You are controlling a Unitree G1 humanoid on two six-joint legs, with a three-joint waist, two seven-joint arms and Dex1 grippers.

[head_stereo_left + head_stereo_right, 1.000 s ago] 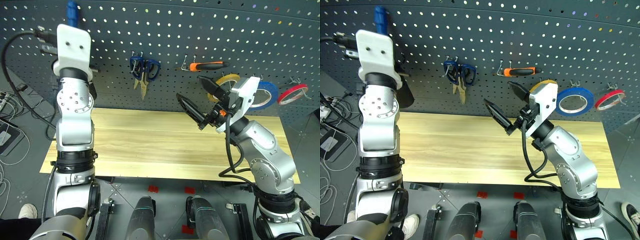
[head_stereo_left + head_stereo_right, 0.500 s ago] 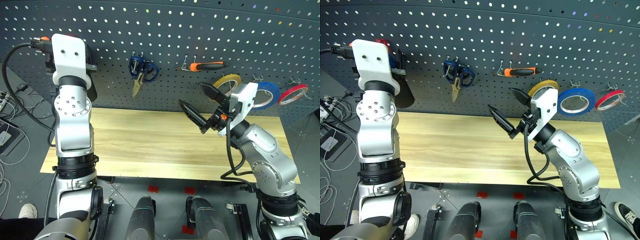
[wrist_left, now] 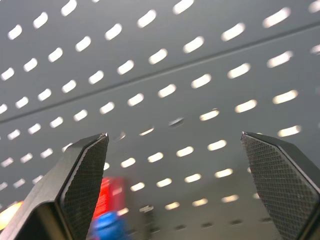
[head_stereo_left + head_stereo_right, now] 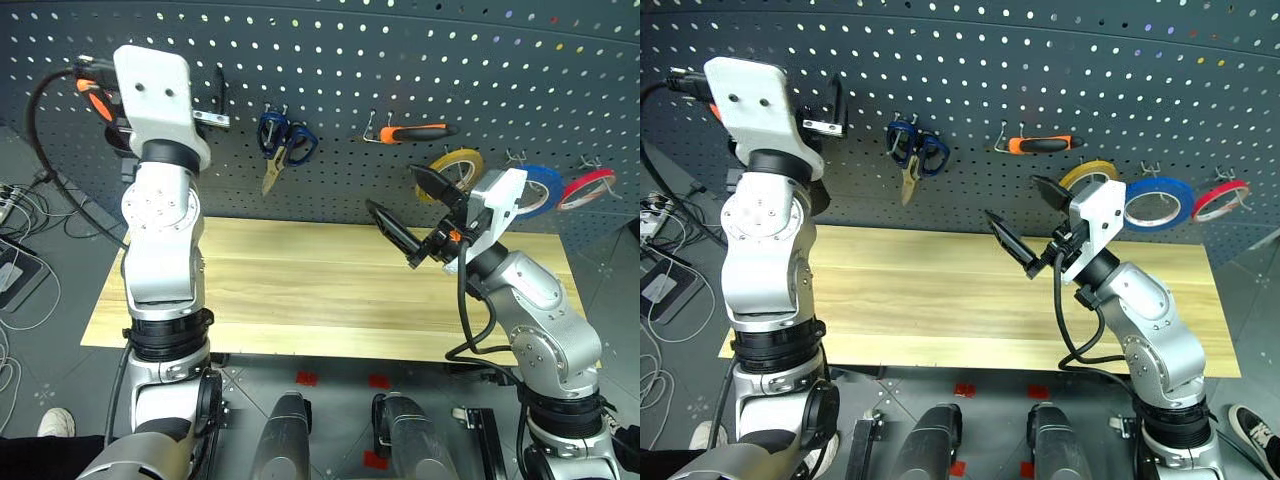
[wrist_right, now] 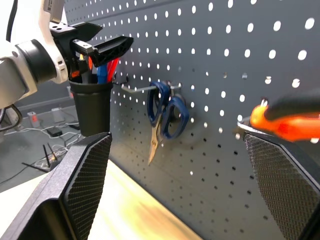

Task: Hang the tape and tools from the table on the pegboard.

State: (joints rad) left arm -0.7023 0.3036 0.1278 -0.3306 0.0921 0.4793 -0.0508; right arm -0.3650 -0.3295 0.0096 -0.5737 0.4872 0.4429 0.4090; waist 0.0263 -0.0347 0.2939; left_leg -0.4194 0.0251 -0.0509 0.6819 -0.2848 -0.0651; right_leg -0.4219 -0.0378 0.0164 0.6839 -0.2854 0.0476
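The blue-handled screwdriver (image 5: 102,73) stands in a black cup (image 5: 90,106) on the pegboard (image 4: 350,60), among red and orange handles. My left gripper (image 3: 175,137) is open and empty, up at the board just right of that cup, one finger (image 4: 218,88) showing beside the wrist. The dark-blue scissors (image 4: 283,140) and the orange-handled tool (image 4: 415,131) hang on hooks. Further right hangs the blue tape (image 4: 538,190), partly behind my right wrist. My right gripper (image 4: 392,190) is open and empty above the table (image 4: 300,280).
A yellow tape ring (image 4: 455,165) and a red tape ring (image 4: 585,187) hang either side of the blue one. Cables lie on the floor (image 4: 20,260) left of the table.
My left gripper opened and let go of the blue screwdriver, which now sits in the cup. The left hand then moved right along the board. The right arm stayed put.
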